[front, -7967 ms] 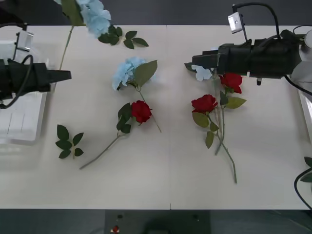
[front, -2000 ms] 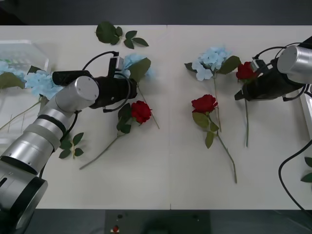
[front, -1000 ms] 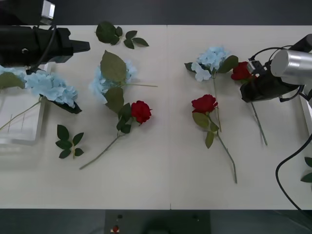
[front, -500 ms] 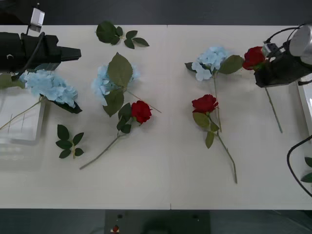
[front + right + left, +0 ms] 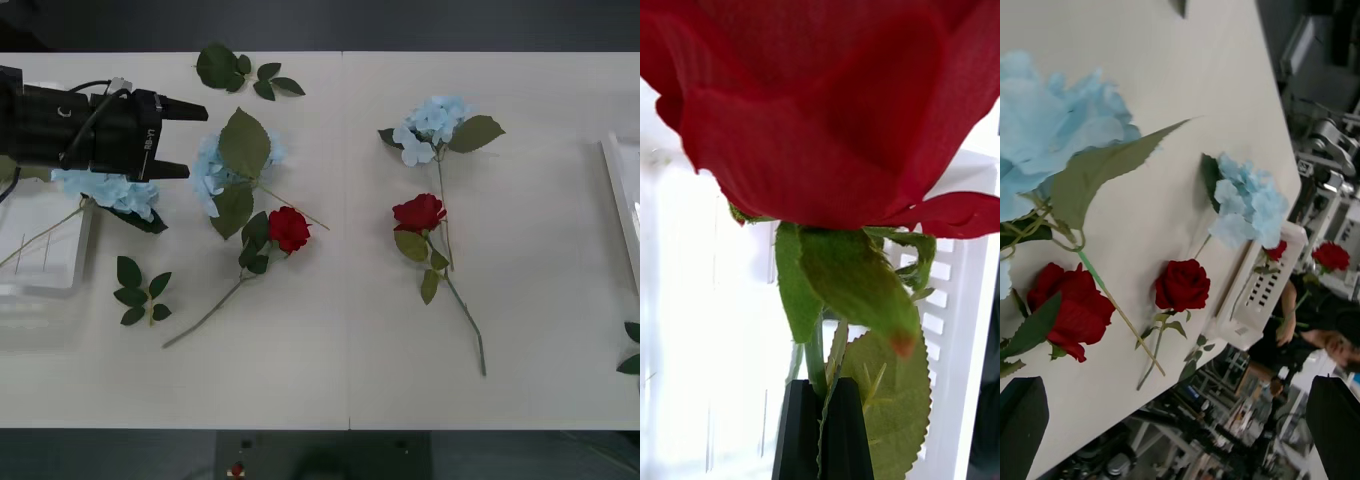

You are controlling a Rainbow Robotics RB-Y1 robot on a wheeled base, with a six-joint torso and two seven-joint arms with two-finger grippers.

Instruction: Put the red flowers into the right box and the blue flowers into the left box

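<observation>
Front view. We see the left gripper [image 5: 190,135] at about ten o'clock on the white table [image 5: 350,380], its black fingers spread apart and holding nothing, the tips just beside a blue hydrangea [image 5: 215,170] that lies under two large green leaves. A second blue hydrangea [image 5: 110,190] lies under the left arm at nine o'clock, its stem reaching onto the ribbed white crate [image 5: 45,250] at the table's left edge. A third hydrangea [image 5: 430,122] rests at about one o'clock, with one red rose [image 5: 419,212] directly below its head, their stems crossing. Another red rose [image 5: 289,228] lies near the centre, just below the leafed hydrangea. Loose leaf sprigs [image 5: 243,72] sit at twelve o'clock and at eight o'clock. The thin-rimmed white tray [image 5: 618,200] shows at three o'clock.

Right wrist view. The right gripper [image 5: 822,427] has its black fingers pressed together on the stem of a held rose [image 5: 820,105], whose bloom hangs over a slotted white box [image 5: 955,300].

Left wrist view. Both black fingertips [image 5: 1022,420] stand wide apart at the corners, empty. Between them we see hydrangeas, two roses on the table, and farther off the held rose above the slotted box.
</observation>
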